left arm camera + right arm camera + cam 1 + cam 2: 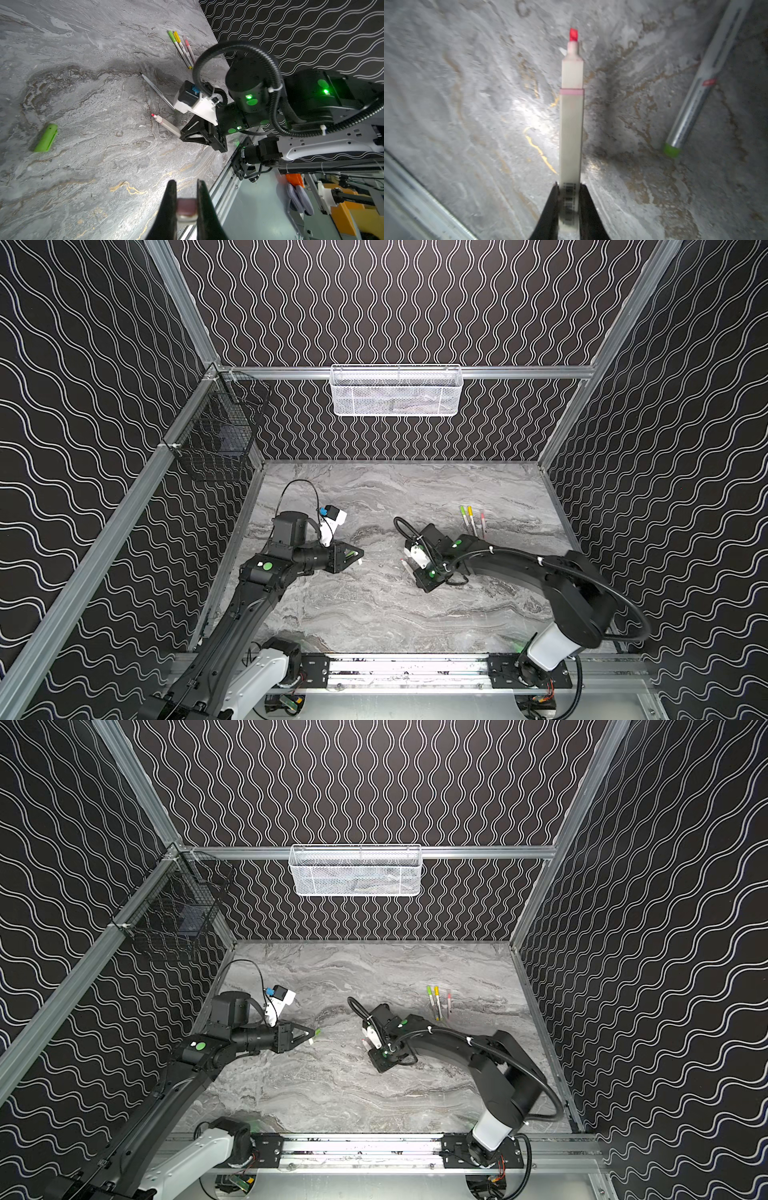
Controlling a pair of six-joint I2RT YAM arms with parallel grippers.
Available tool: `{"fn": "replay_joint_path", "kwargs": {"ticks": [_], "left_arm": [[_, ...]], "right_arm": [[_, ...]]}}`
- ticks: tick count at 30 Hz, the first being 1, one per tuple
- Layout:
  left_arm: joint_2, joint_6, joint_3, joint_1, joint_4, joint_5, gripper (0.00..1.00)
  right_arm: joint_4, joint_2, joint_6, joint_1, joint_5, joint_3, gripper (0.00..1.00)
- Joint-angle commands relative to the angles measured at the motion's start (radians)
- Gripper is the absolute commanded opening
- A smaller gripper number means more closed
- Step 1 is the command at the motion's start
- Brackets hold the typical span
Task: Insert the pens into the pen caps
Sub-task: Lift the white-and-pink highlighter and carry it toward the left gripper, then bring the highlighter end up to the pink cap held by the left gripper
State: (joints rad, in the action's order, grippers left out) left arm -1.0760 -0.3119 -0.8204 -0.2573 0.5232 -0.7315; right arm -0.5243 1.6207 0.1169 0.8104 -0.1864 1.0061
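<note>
Where the grey marbled worktop (pixel 374 614) runs beneath the two arms, a good part of it is covered from above. On the rear rail hangs a white mesh basket (pixel 397 391); pale things lie in it, but through the mesh I cannot make them out. The black wire basket (pixel 216 435) on the left-hand rail holds something dark and flat, also unclear.

The right pincer (pixel 569 187) is clamped on the pink-tipped pen (pixel 572 124) near its rear end, which is hidden between the jaws. The bare tip points out low over the worktop, and I cannot say whether it touches. The left pincer (pixel 186 187) is pressed together on the pale pink cap (pixel 187 208), mostly buried between its jaws.

Three capped pens (pixel 472 522) lie side by side towards the far right of the worktop, well apart from both pincers. A loose pen (pixel 695 83) with a green end lies flat beside the right pincer, its other end cut off at the edge of the right wrist view. A lime green cap (pixel 45 138) lies on the worktop just beyond the left pincer.
</note>
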Motion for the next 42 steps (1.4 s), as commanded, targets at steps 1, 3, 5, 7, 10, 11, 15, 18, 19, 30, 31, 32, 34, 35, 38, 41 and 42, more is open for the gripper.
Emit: {"fn": "replay_joint_path", "kwargs": {"ticks": [1, 3, 5, 7, 10, 11, 15, 18, 19, 30, 31, 32, 34, 35, 38, 41, 42], "left_arm": [[-0.002, -0.016, 0.003, 0.003, -0.045, 0.005, 0.02], [0.001, -0.023, 0.004, 0.004, -0.048, 0.011, 0.02], [0.004, -0.033, 0.009, 0.006, -0.063, 0.000, 0.02], [0.009, -0.041, 0.009, 0.007, -0.086, -0.025, 0.02], [0.023, -0.038, 0.001, 0.009, -0.112, -0.066, 0.02], [0.025, -0.036, -0.003, 0.009, -0.119, -0.079, 0.02], [0.031, -0.066, 0.008, 0.010, -0.213, -0.175, 0.02], [0.039, -0.106, 0.024, 0.013, -0.295, -0.230, 0.01], [0.044, -0.113, 0.028, 0.014, -0.315, -0.247, 0.01], [0.048, -0.355, 0.113, 0.016, -0.701, -0.436, 0.00], [0.050, -0.362, 0.115, 0.016, -0.712, -0.441, 0.00], [0.053, -0.370, 0.118, 0.016, -0.725, -0.448, 0.00], [0.064, -0.375, 0.121, 0.015, -0.734, -0.456, 0.00], [0.070, -0.374, 0.123, 0.014, -0.732, -0.460, 0.00], [0.080, -0.359, 0.122, 0.010, -0.712, -0.464, 0.00], [0.080, -0.340, 0.120, -0.007, -0.687, -0.464, 0.01], [0.080, -0.324, 0.114, -0.013, -0.666, -0.461, 0.01]], "right_arm": [[0.103, -0.029, -0.021, 0.000, -0.141, -0.032, 0.17], [0.121, -0.025, -0.035, 0.000, -0.192, -0.029, 0.17], [0.166, -0.035, -0.041, -0.001, -0.267, -0.041, 0.17], [0.227, -0.061, -0.047, -0.001, -0.371, -0.060, 0.17], [0.317, -0.116, -0.045, 0.000, -0.493, -0.096, 0.17], [0.338, -0.132, -0.043, 0.000, -0.515, -0.106, 0.17], [0.413, -0.188, -0.036, -0.001, -0.605, -0.142, 0.14], [0.468, -0.238, -0.042, -0.001, -0.667, -0.183, 0.12], [0.491, -0.264, -0.049, 0.001, -0.687, -0.204, 0.12], [0.643, -0.402, -0.053, 0.001, -0.785, -0.300, 0.12], [0.664, -0.402, -0.045, 0.001, -0.792, -0.303, 0.13], [0.687, -0.404, -0.038, 0.002, -0.801, -0.306, 0.12], [0.723, -0.412, -0.025, 0.001, -0.799, -0.313, 0.13], [0.726, -0.415, -0.025, 0.001, -0.792, -0.313, 0.13], [0.717, -0.409, -0.031, 0.001, -0.785, -0.296, 0.13], [0.741, -0.398, -0.017, 0.001, -0.785, -0.286, 0.13], [0.748, -0.395, -0.010, 0.000, -0.787, -0.282, 0.13]]}}
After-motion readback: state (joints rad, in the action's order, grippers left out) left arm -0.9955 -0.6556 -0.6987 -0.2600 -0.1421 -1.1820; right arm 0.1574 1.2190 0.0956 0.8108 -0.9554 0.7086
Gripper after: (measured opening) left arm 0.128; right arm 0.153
